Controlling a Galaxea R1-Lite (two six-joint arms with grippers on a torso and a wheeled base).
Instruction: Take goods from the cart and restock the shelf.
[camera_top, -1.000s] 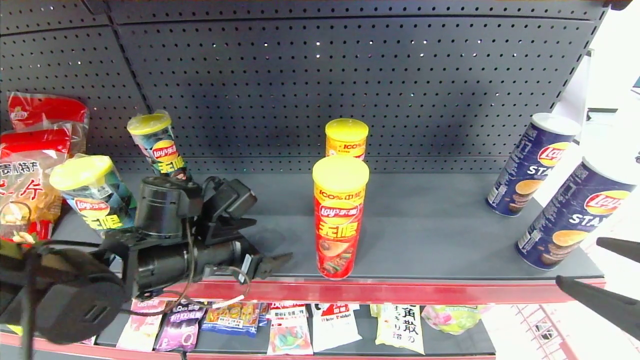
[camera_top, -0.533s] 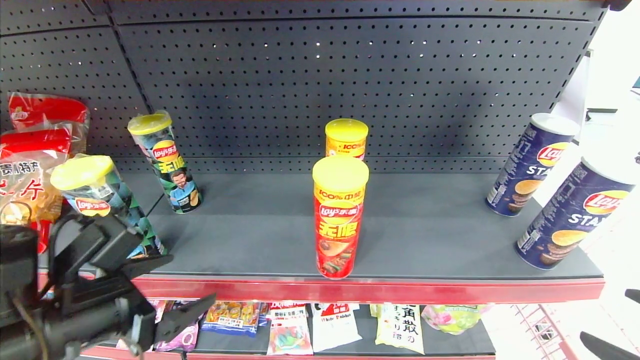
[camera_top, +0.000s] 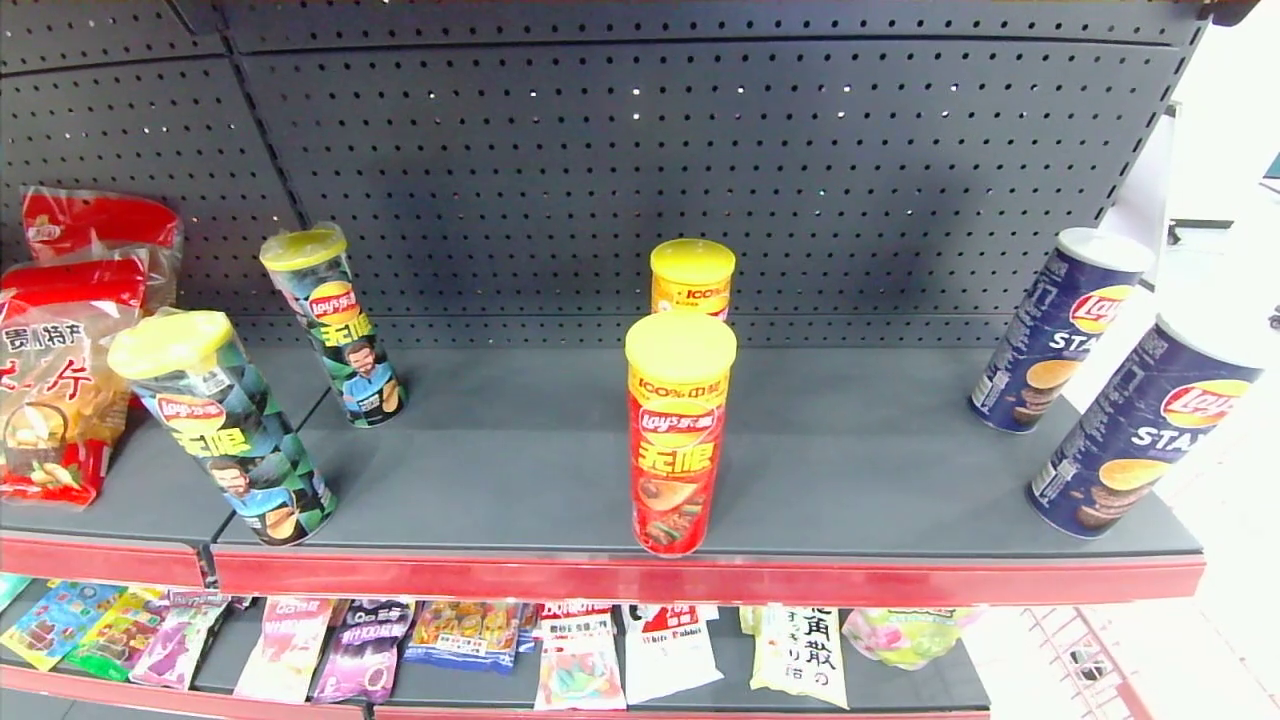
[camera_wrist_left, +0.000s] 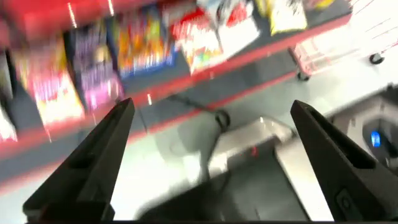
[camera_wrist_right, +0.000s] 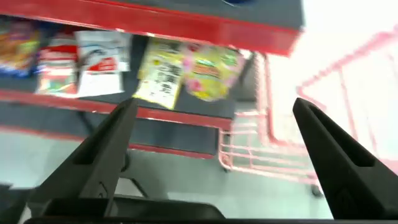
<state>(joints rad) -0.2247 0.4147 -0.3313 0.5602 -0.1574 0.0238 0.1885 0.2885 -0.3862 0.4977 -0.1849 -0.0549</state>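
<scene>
Head view first: the red can (camera_top: 680, 435) stands upright at the front of the shelf (camera_top: 850, 450), and everything is placed from it. Straight behind it, near the pegboard, stands a yellow-lidded can (camera_top: 692, 278). Off to its left are the front green can (camera_top: 230, 430) by the shelf lip and the rear green can (camera_top: 340, 330) further back. Beyond those lie the snack bags (camera_top: 60, 390). Well to its right are the front blue can (camera_top: 1140, 430) and the rear blue can (camera_top: 1055, 335), apart from each other. All six cans are on their bases.

Below the red can, the lower shelf (camera_top: 900, 685) carries a row of flat packets (camera_top: 580, 660). A corner of the pink wire cart (camera_top: 1085, 650) peeks in, down and to the right.

Now the wrist views, and they look lower. The left claw (camera_wrist_left: 208, 162) is spread wide with nothing between its fingers. It hangs over grey floor, with the packets (camera_wrist_left: 137, 43) blurred on the lower shelf (camera_wrist_left: 186, 84) and the cart (camera_wrist_left: 336, 50) beyond. The right claw (camera_wrist_right: 214, 162) is likewise released and holds nothing. Past it are the upper shelf's red lip (camera_wrist_right: 186, 25), the packets (camera_wrist_right: 99, 59) beneath it, and the cart (camera_wrist_right: 280, 124) just beside the lower shelf (camera_wrist_right: 180, 118), with its wire side in plain sight.
</scene>
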